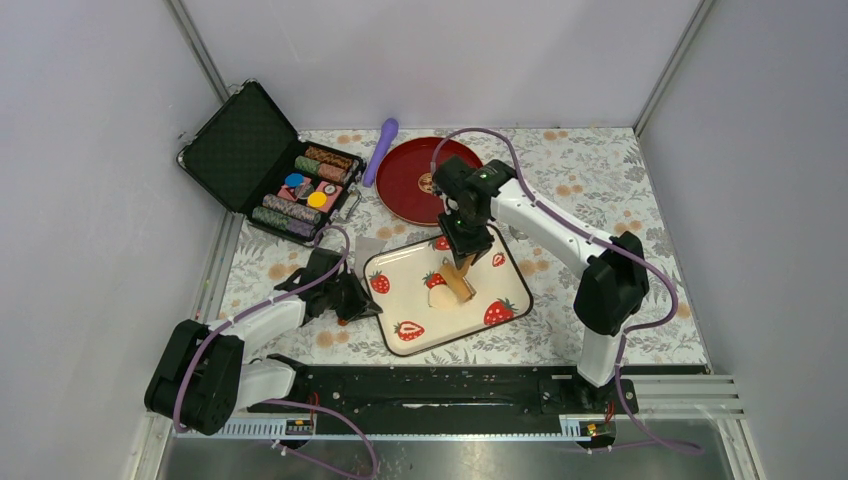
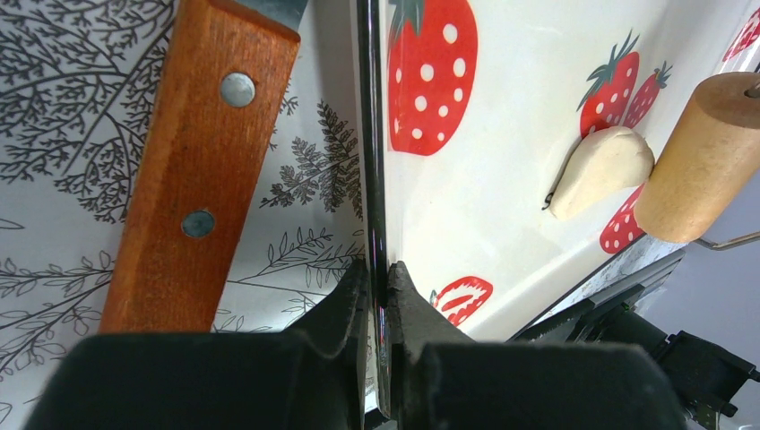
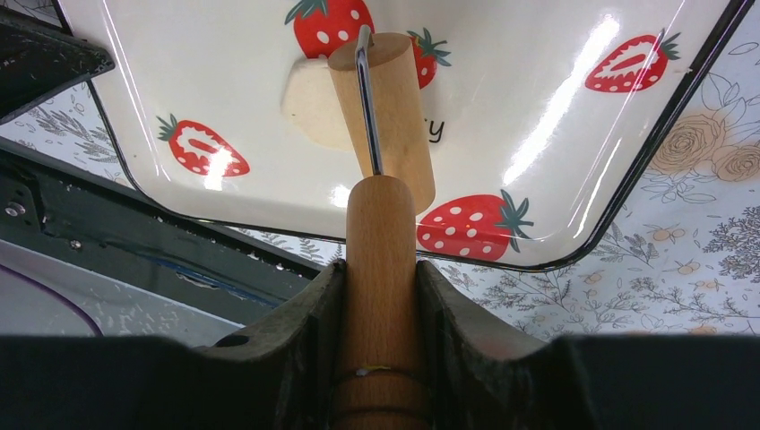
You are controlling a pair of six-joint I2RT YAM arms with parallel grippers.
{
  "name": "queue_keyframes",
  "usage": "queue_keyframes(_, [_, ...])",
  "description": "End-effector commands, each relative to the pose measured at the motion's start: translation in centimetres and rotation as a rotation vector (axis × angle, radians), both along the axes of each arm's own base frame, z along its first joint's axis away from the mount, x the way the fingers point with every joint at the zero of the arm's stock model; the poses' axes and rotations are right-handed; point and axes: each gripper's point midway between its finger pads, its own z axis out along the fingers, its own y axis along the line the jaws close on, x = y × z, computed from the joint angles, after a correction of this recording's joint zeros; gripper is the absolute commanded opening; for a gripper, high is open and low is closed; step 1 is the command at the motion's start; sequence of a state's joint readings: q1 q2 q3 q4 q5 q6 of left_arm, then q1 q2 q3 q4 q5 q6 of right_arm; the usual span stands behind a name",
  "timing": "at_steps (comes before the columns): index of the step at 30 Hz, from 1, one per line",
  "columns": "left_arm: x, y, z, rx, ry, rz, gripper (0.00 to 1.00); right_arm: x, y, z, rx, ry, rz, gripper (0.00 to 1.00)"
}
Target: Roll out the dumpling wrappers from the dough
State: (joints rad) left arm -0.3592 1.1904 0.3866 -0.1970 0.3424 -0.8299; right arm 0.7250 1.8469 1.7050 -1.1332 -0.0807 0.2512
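Dough [image 2: 602, 170]: smooth pale cream lump, thick, not flattened, one end tapered; lies near middle of strawberry tray [image 2: 502, 134], beside printed strawberry. My right gripper [image 3: 381, 273]: fingers clamped on handle of wooden roller [image 2: 708, 157], drum at edge of dough. My left gripper [image 2: 378, 269]: pinched onto tray's dark rim.

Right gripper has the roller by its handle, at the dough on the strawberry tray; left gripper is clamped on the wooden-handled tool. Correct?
One thing is off. The left gripper is shut on the black rim of the strawberry tray, not on the wooden-handled tool, which lies beside the tray. The left wrist view shows it. The rest holds: right gripper on the roller handle, at the dough.
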Motion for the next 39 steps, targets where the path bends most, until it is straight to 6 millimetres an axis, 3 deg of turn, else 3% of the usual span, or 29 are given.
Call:
queue_keyframes(1, [-2.0,2.2,-2.1,0.13,0.051,-0.022,0.0,0.3,0.2,2.6,0.02,-0.067,-0.001,0.0])
queue_keyframes(18, [-2.0,2.3,-2.1,0.14,0.054,-0.026,0.0,-1.4,2.7,1.8,0.017,-0.024,0.061,0.0])
queue_keyframes(34, [-2.0,2.5,-2.2,0.148,0.054,-0.024,0.0,-1.7,0.8,-2.0,-0.104,0.009,0.042,0.0])
queue_keyframes(39, [-2.2,2.6,-2.2,0.15,0.059,-0.022,0.0,-1.5,0.0,-2.3,-0.143,-0.007,0.034,0.0])
